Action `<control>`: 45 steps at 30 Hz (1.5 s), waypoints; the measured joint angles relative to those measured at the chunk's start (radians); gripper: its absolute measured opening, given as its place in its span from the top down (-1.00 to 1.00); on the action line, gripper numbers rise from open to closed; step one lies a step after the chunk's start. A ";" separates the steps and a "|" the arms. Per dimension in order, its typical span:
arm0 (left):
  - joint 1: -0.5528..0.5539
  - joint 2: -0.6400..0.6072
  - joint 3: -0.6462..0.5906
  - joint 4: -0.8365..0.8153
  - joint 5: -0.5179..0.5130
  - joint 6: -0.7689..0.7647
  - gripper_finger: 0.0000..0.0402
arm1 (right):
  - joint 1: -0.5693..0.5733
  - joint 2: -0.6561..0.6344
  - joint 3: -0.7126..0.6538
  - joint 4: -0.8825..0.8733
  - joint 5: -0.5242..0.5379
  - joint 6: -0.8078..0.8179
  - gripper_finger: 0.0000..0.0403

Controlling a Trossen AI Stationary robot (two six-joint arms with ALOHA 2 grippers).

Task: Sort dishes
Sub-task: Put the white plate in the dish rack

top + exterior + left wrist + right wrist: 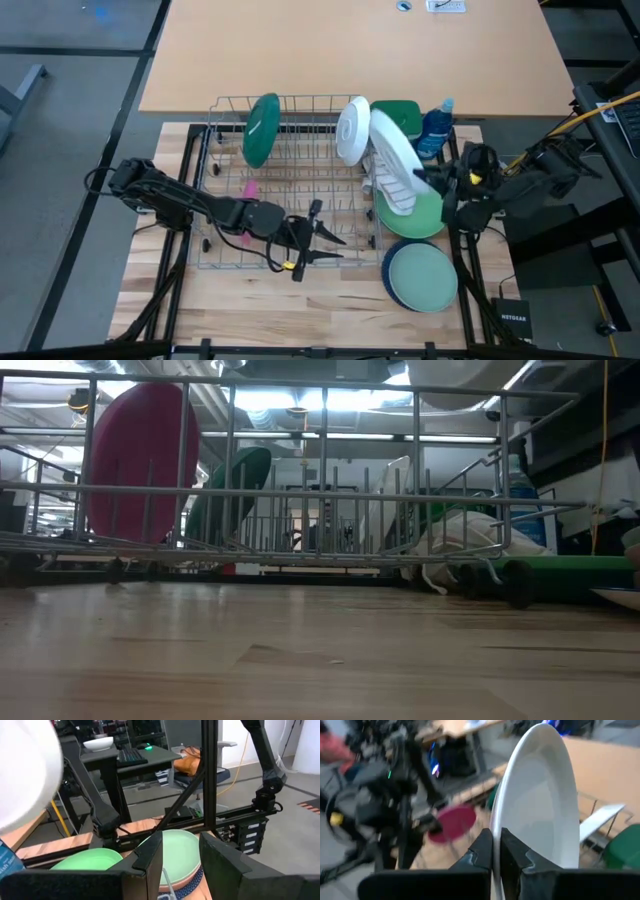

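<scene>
White plate (540, 800) stands pinched by its rim in the closed right gripper (496, 851), over the rack (290, 180). Left gripper (318, 238) waits open, empty, across the rack. Such a thin edge grip could let it swing and strike the wires.

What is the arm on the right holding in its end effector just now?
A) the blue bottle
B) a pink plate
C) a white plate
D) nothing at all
C: the right end effector is shut on the rim of a white plate, and the overhead view shows the same white plate tilted at the right end of the wire rack.
</scene>
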 joint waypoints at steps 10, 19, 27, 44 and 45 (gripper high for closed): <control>-0.002 -0.041 0.000 -0.037 -0.002 0.003 0.41 | -0.235 0.042 -0.003 0.227 -0.066 -0.159 0.93; -0.002 -0.050 0.000 -0.074 -0.004 0.014 0.41 | -0.536 0.141 -0.004 0.438 -0.389 -0.255 0.93; -0.002 -0.050 0.000 -0.167 -0.006 -0.017 0.41 | -0.732 0.229 -0.004 0.623 -0.572 -0.226 0.93; -0.057 -0.049 0.000 -0.480 -0.006 -0.123 0.41 | -0.901 0.376 -0.004 0.691 -0.595 -0.060 0.93; -0.063 -0.049 0.000 -0.488 -0.006 -0.129 0.41 | -0.909 0.381 -0.004 0.688 -0.595 -0.049 0.93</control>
